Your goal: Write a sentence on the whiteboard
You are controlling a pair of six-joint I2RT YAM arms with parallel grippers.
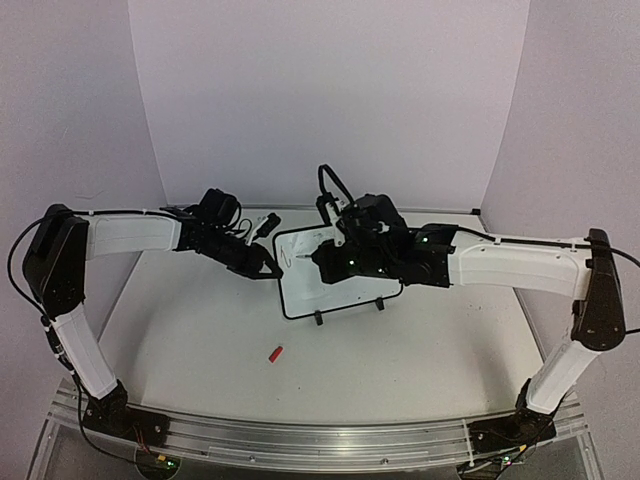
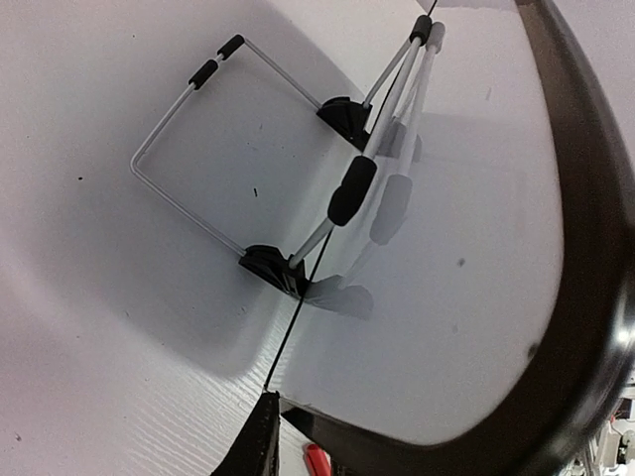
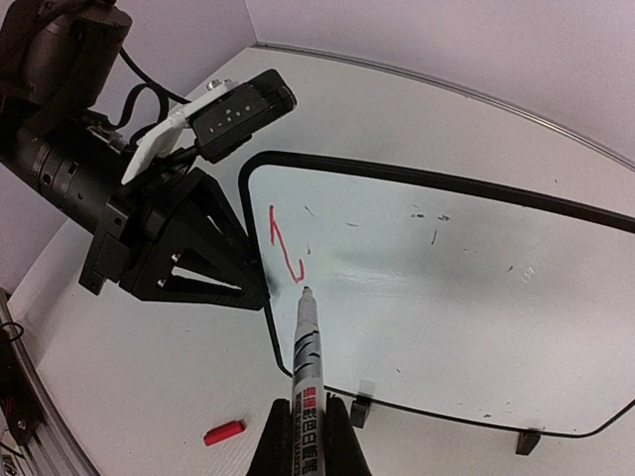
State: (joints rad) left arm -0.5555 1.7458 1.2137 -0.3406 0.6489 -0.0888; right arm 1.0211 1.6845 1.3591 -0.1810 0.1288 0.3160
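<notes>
The whiteboard (image 1: 320, 290) stands propped on its two black feet at mid-table. My right gripper (image 3: 306, 426) is shut on a white marker (image 3: 306, 347), whose tip rests on the board (image 3: 446, 297) just below a short red zigzag stroke (image 3: 283, 243). That stroke is all of the sentence that shows. My left gripper (image 3: 260, 288) is clamped on the board's left edge. In the left wrist view one finger (image 2: 253, 441) sits against the frame, and the board's back (image 2: 446, 248) and wire stand (image 2: 189, 139) fill the view. From above, the marker (image 1: 318, 248) points left.
The marker's red cap (image 1: 276, 353) lies on the table in front of the board, also in the right wrist view (image 3: 224, 432). Small dark specks dot the board's upper area (image 3: 432, 223). Both arms reach in over the table, the left one (image 1: 130, 235) from the left.
</notes>
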